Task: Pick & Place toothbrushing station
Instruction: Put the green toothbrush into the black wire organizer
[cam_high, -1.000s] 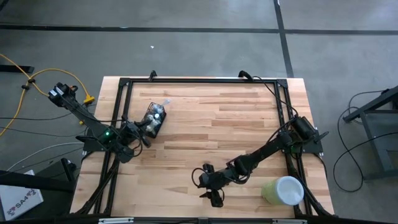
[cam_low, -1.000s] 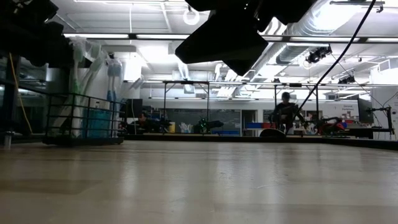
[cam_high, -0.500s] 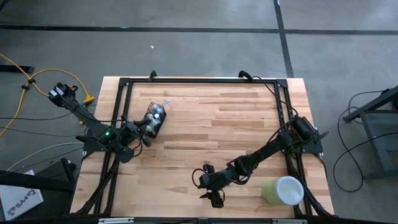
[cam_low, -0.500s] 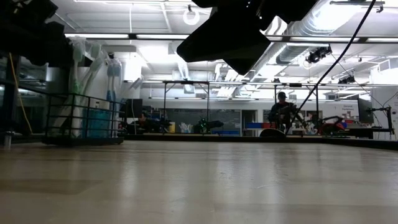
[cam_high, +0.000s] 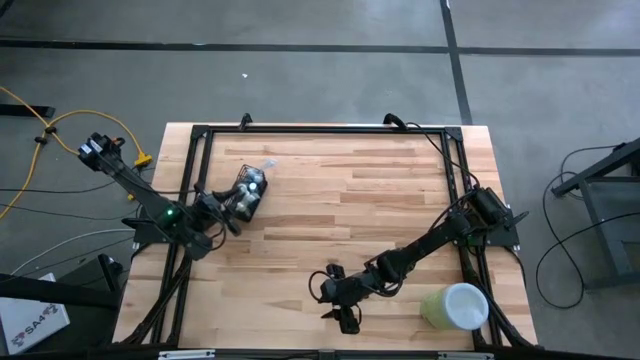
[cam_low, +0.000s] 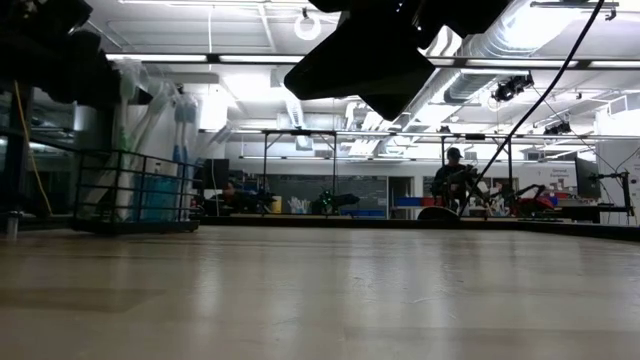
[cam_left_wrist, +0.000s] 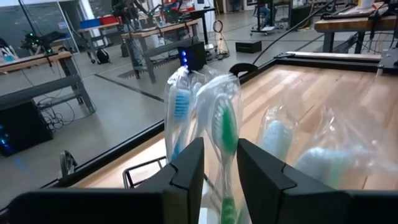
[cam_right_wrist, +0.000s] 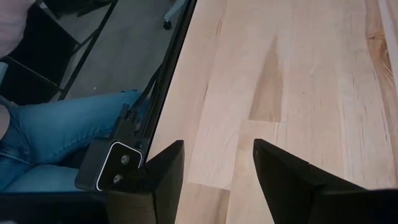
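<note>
The toothbrushing station (cam_high: 250, 190), a small black wire holder (cam_low: 135, 190), stands on its base at the table's far left. Plastic-wrapped toothbrushes (cam_low: 182, 110) stick up out of it. My left gripper (cam_high: 222, 205) is level at the station's left side. Its fingers are open, one on each side of the wrapped green toothbrush (cam_left_wrist: 225, 124); a blue one (cam_left_wrist: 180, 106) stands beside it. My right gripper (cam_high: 340, 305) hangs open over bare wood near the front edge, with nothing between its fingers (cam_right_wrist: 217, 155). My left gripper has its two fingers (cam_left_wrist: 189, 165) close on either side of the green toothbrush's wrapper (cam_left_wrist: 219, 146), coming level from the table's left. Whether they touch the wrapper, I cannot tell. The toothbrush stands upright in the holder.
A pale green cup (cam_high: 455, 305) with a white inside lies near the front right corner. Black frame rails (cam_high: 320, 130) run around the tabletop. A person's leg in jeans (cam_right_wrist: 62, 137) shows just beyond the table's near edge. The middle of the table is bare wood.
</note>
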